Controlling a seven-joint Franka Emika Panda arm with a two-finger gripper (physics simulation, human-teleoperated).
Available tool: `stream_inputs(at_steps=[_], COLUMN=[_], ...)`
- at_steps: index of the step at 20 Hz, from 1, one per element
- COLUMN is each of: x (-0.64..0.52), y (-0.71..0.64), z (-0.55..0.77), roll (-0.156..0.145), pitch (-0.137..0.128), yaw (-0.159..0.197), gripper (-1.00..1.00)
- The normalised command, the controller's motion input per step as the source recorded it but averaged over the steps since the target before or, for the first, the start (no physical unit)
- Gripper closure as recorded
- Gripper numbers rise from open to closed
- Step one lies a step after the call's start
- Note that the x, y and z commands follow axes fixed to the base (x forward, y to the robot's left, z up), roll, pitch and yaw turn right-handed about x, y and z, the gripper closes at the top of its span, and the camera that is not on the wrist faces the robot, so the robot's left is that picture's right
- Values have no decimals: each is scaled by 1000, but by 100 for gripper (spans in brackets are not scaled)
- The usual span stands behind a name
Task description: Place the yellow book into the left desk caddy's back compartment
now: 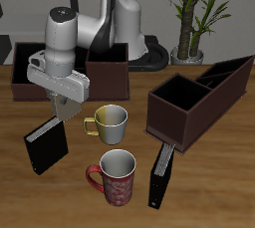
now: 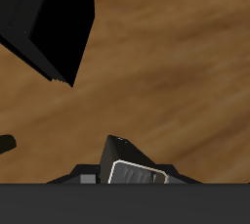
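My gripper (image 1: 66, 101) hangs above the table between the squarely seen brown box and a leaning black book. It is shut on the yellow book (image 1: 74, 111), a small greyish slab sticking out below the hand. In the wrist view the book (image 2: 129, 161) shows as a dark wedge with a pale edge, lifted off the wood. The left desk caddy (image 1: 199, 98) is the dark brown box seen squarely, just behind the gripper. Its back compartment (image 1: 235, 73) is the dark far end section.
A black book (image 1: 45, 147) leans just below the gripper and also shows in the wrist view (image 2: 49, 22). A yellow-handled mug (image 1: 110, 122) and a red mug (image 1: 117, 177) stand in the middle. A second black book (image 1: 159, 177) leans by the diagonal caddy. The square brown box (image 1: 70, 68) stands behind.
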Motion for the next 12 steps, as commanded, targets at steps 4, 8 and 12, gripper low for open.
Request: stream_inputs(at_steps=[4,8,12], x=[0,-76,-153], y=[159,146,143], z=[591,870,712], roll=[-19,-59,-36], pitch=[-27,-42,-58], yaw=[20,20,48], gripper=[100,100,100])
